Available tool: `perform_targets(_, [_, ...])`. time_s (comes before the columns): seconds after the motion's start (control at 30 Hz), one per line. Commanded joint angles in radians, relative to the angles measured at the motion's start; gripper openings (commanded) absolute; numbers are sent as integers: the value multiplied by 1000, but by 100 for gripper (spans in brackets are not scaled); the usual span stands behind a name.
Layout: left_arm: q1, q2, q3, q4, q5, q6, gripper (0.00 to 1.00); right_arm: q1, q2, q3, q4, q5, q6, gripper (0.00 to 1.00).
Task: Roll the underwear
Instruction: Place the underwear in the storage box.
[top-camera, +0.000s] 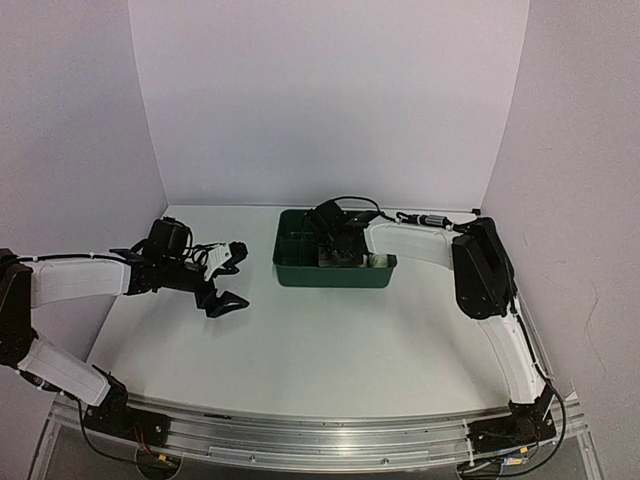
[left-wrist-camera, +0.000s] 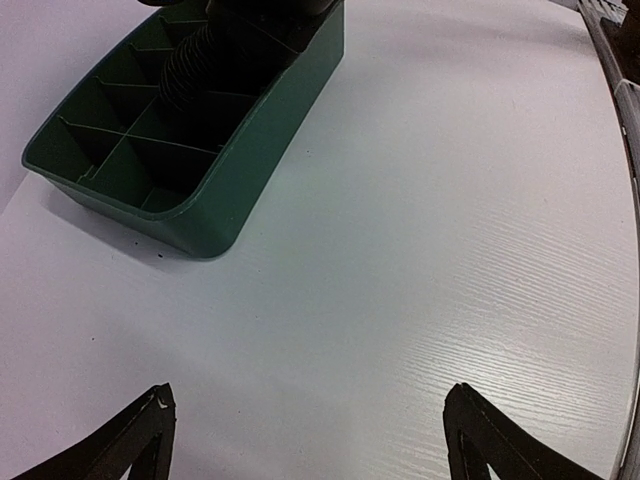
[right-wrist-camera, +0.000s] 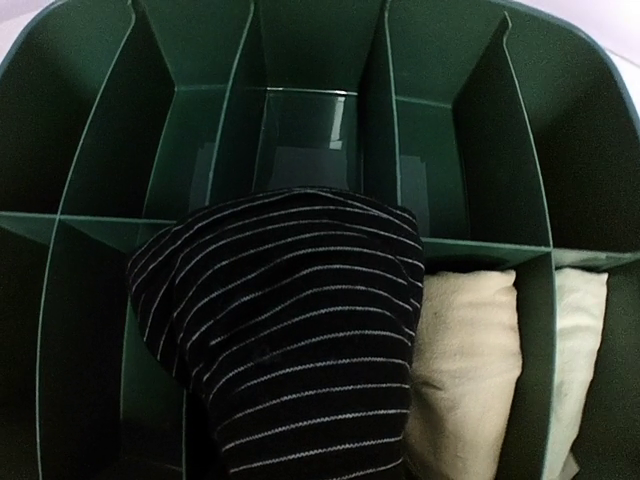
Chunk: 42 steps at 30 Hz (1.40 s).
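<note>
One dark green compartmented tray (right-wrist-camera: 90, 110) stands toward the far side of the white table (top-camera: 300, 350), and all three pieces of underwear are in it. The black striped underwear (right-wrist-camera: 290, 330) bulges up over a divider in the near row. The cream underwear (right-wrist-camera: 465, 360) sits rolled in the compartment just beside it to the right, and the pale underwear (right-wrist-camera: 580, 340) fills the end compartment beyond that. The remaining compartments in view hold nothing. The right gripper (top-camera: 338, 248) reaches down into the tray at the black piece. It is clenched on the cloth. The left gripper (top-camera: 238, 277) hangs over bare table left of the tray, jaws spread wide, holding nothing.
</note>
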Motion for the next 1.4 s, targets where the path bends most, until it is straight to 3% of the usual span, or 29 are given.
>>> perform_targets(0.0, [0, -25, 1, 34, -9, -16, 93, -25, 22, -49, -74, 44, 183, 0])
perform_targets(0.13, [0, -27, -3, 33, -11, -15, 93, -25, -34, -87, -75, 77, 237, 0])
perform_targets(0.37, [0, -25, -5, 38, 0, -14, 93, -16, -97, 23, -71, 90, 6, 0])
perform_targets(0.67, [0, -27, -16, 51, 0, -6, 93, -12, -235, -91, -72, 117, -81, 0])
perform_targets(0.87, [0, -25, -15, 53, 5, -1, 93, -8, -190, -107, -116, 124, -69, 0])
perform_targets(1.37, [0, -29, -29, 54, -5, 2, 93, -8, -30, 93, -133, 23, -28, 0])
